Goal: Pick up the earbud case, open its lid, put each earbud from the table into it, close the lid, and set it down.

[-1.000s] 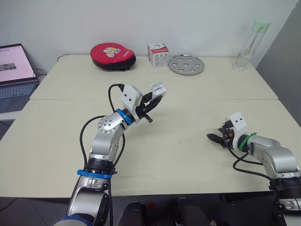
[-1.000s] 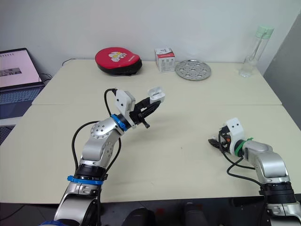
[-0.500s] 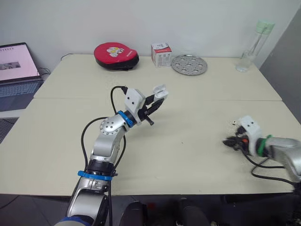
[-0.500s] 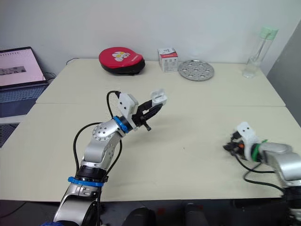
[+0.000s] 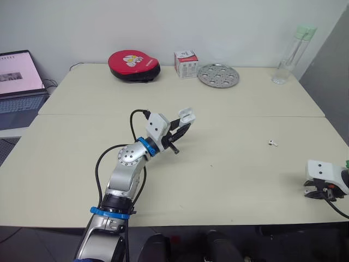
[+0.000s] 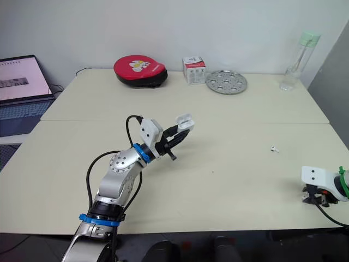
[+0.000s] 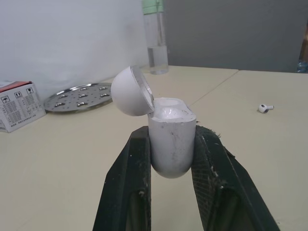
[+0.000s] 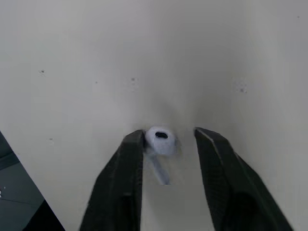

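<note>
The earbud case [image 7: 172, 137] sits clamped between the two black fingers of the left end effector [image 5: 182, 123], held up off the counter [image 5: 218, 180] a little left of its centre. The fingers press on the case's two sides. The case stands upright in that grip, and its lid [image 7: 127, 91] is swung back and open. We cannot tell from the wrist view what lies in the wells.

One earbud [image 8: 160, 138] lies between the fingers of the right end effector [image 5: 318, 192], which is down at the near right edge of the counter. Those fingers are spread apart; the earbud touches one of them and a gap shows on the other side. We cannot tell whether it rests on the counter. A second earbud [image 5: 273, 143] lies loose on the counter to the right of centre, well apart from both end effectors.

Along the far edge stand a round red pouch [image 5: 133, 64] with a cartoon figure, a small white box [image 5: 185, 63] with a red top, a perforated metal plate [image 5: 218, 75] and a clear bottle [image 5: 291, 52] with a pale green cap. The box bears small handling symbols and lines of print too small for us to read. At far left an open laptop [image 5: 19, 82] shows a page we cannot read.
</note>
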You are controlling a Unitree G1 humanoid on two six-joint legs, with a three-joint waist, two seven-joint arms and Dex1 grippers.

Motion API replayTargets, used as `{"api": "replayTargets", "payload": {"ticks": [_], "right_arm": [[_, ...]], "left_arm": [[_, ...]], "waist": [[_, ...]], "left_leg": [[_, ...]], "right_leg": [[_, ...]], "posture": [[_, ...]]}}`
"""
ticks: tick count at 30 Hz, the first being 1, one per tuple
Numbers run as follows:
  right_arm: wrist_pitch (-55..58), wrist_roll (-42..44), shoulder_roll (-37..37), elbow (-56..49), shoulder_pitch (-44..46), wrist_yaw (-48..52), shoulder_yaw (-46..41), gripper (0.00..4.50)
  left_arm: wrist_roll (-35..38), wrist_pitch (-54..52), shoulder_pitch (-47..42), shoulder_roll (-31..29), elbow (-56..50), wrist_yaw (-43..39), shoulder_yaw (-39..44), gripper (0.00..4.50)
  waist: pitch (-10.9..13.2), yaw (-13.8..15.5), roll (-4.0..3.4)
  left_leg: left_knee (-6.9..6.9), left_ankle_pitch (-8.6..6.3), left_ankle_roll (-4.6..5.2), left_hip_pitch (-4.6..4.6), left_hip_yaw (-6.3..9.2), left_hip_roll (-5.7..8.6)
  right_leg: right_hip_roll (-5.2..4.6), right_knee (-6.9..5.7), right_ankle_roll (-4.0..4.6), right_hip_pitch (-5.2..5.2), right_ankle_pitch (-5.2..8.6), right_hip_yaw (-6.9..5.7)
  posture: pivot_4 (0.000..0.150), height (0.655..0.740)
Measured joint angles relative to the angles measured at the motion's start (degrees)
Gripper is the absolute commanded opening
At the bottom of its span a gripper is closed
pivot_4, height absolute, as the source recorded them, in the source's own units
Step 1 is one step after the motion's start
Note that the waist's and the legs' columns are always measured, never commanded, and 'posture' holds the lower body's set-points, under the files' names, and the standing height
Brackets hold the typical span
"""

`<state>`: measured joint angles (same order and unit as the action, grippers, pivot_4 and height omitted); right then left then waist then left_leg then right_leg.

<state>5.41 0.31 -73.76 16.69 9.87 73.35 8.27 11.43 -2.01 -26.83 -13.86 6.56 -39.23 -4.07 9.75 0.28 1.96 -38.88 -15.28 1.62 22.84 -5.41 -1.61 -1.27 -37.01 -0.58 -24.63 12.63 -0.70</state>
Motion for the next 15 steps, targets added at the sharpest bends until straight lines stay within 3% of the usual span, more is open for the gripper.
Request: {"api": "replayTargets", "payload": {"ticks": [15], "right_arm": [[-3.14,-3.93,1.43,2.1,1.74,3.88,0.07,2.38]], "left_arm": [[0.0,-1.32,1.49,-0.47,-1.95,0.42,-0.32,0.75]], "waist": [[-0.02,0.72,0.04]], "left_leg": [[-0.02,-0.01,-0.01,-0.29,0.13,-0.04]], "right_leg": [[-0.02,0.06,0.05,0.37,-0.02,-0.1]], "posture": [[0.15,0.74]]}}
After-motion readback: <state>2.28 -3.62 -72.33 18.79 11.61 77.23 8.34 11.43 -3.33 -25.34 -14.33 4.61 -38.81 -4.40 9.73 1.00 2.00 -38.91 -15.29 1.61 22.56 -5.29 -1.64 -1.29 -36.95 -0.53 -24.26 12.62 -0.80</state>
